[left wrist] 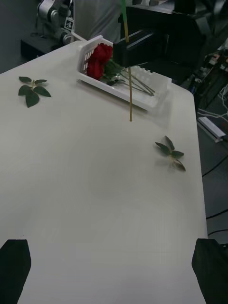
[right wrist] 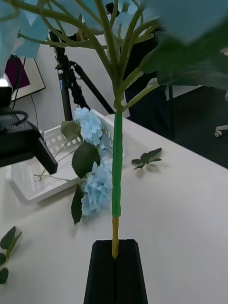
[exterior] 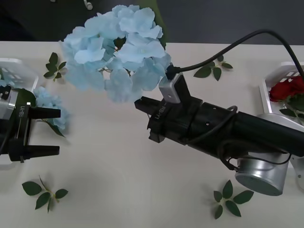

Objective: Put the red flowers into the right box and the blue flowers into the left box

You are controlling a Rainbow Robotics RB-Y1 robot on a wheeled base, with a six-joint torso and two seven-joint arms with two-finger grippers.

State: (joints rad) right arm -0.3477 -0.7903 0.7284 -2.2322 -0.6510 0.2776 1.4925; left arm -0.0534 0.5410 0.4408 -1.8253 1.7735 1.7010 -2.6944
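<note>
My right gripper (exterior: 140, 105) is shut on the thin stem (right wrist: 117, 156) of a pale blue flower (exterior: 118, 45), holding its big bloom high above the table's middle. In the right wrist view its fingers (right wrist: 114, 244) pinch the stem's yellow end. Another blue flower (exterior: 50, 107) lies on the table beside the left box (exterior: 19, 69), and one more (right wrist: 90, 126) is inside that box. My left gripper (exterior: 47, 132) stands open at the left edge, next to the lying flower. The red flowers (exterior: 287, 89) lie in the right box (exterior: 278, 71) at the far right.
Loose leaf sprigs lie about: one at the back left (exterior: 54, 66), one at the back right (exterior: 213, 69), one at the front left (exterior: 42, 192) and one at the front right (exterior: 230, 197). The right arm's forearm spans the table from the right side.
</note>
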